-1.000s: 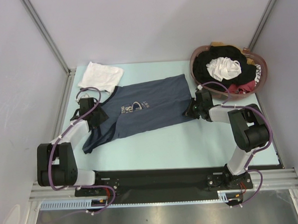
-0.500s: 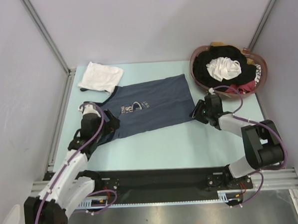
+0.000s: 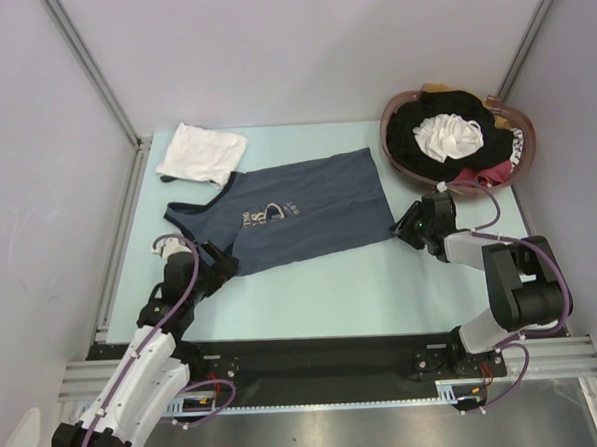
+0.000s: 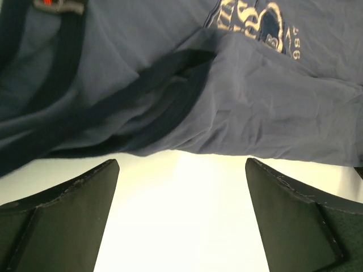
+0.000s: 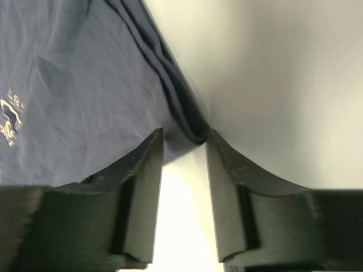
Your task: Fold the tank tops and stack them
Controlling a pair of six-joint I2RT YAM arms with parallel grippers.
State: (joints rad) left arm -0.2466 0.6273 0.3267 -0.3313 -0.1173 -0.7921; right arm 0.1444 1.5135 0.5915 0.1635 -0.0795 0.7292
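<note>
While the left arm (image 3: 168,295) reaches diagonally forward from the near left, lying low over the worktop (image 3: 332,282), its wrist ends just short of the blue top (image 3: 303,208), at the near-left edge below the strap. Its jaws stand wide apart. In the wrist view both fingers (image 4: 62,209) frame bare worktop, and the cloth lies beyond their tips, untouched.

The right arm (image 3: 470,243) is folded, elbow out to the right, forearm running left and low to the near-right hem corner. Its jaws are narrowed to a slim gap with the bunched corner at the fingertips (image 5: 156,141); whether they pinch it or merely flank it cannot be told.

The blue top lies flat mid-worktop, print up, straps to the left, hem to the right. The white top (image 3: 203,151) sits folded at the far left, just beside the blue one's shoulder. A basket (image 3: 385,129) of clothes (image 3: 454,135) stands at the far right.

The print is too small to read from above and is cut off in the left wrist view. The left arm's elbow runs out of the overhead frame, and the right wrist covers the hem corner from above.
</note>
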